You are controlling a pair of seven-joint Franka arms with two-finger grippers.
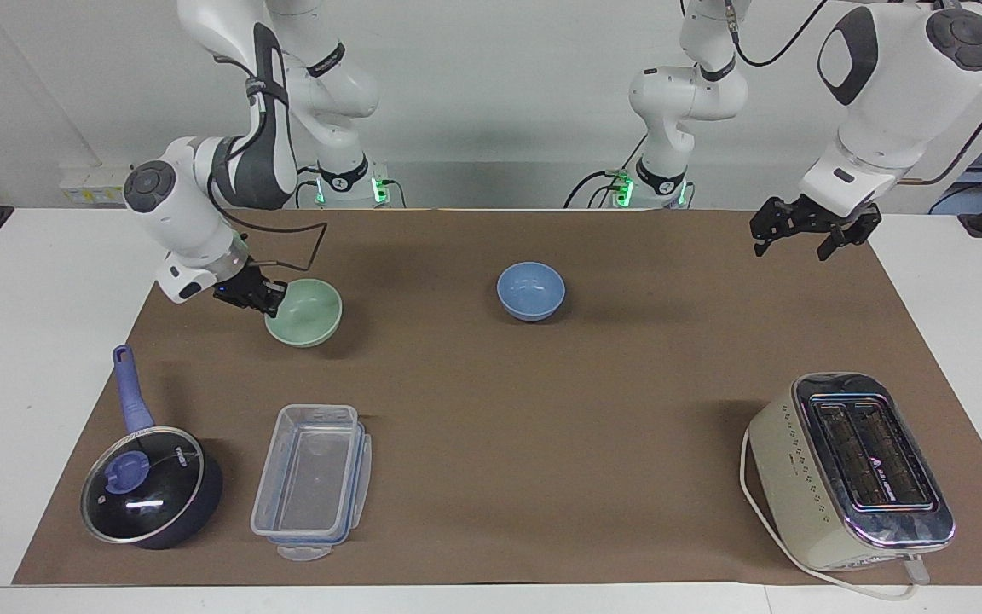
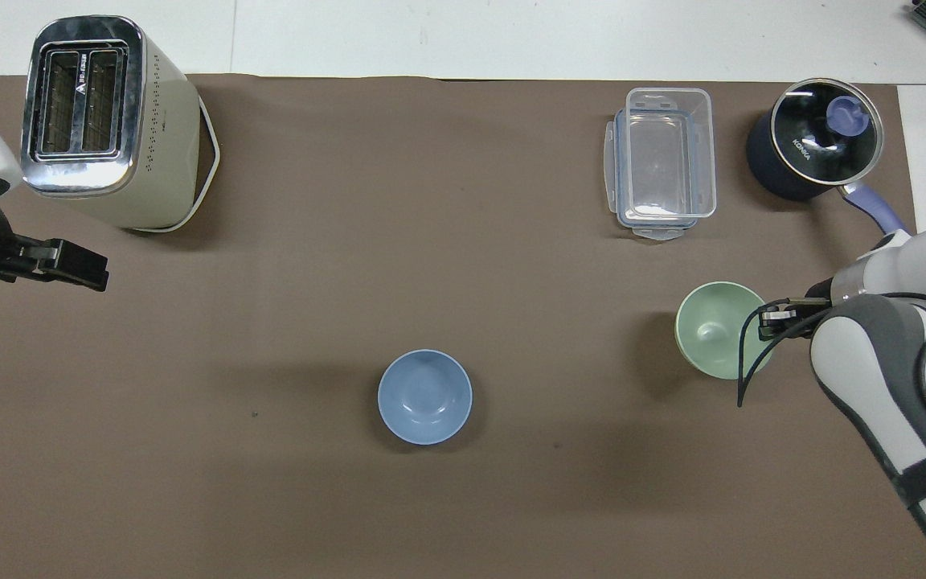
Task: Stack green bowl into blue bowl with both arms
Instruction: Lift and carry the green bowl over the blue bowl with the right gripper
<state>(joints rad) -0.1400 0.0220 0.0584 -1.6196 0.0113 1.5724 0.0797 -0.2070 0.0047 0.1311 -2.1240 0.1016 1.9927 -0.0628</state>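
Note:
The green bowl (image 1: 310, 314) hangs a little above the brown mat at the right arm's end of the table, slightly tilted; it also shows in the overhead view (image 2: 710, 330). My right gripper (image 1: 268, 298) is shut on its rim, on the side away from the blue bowl, and shows in the overhead view (image 2: 770, 316) too. The blue bowl (image 1: 530, 291) stands upright and empty on the mat near the table's middle (image 2: 424, 396). My left gripper (image 1: 806, 234) is open and empty, and waits in the air over the left arm's end of the mat (image 2: 69, 269).
A cream toaster (image 1: 853, 469) stands at the left arm's end, farther from the robots. A clear plastic container (image 1: 312, 477) and a dark blue lidded saucepan (image 1: 150, 486) stand farther from the robots than the green bowl.

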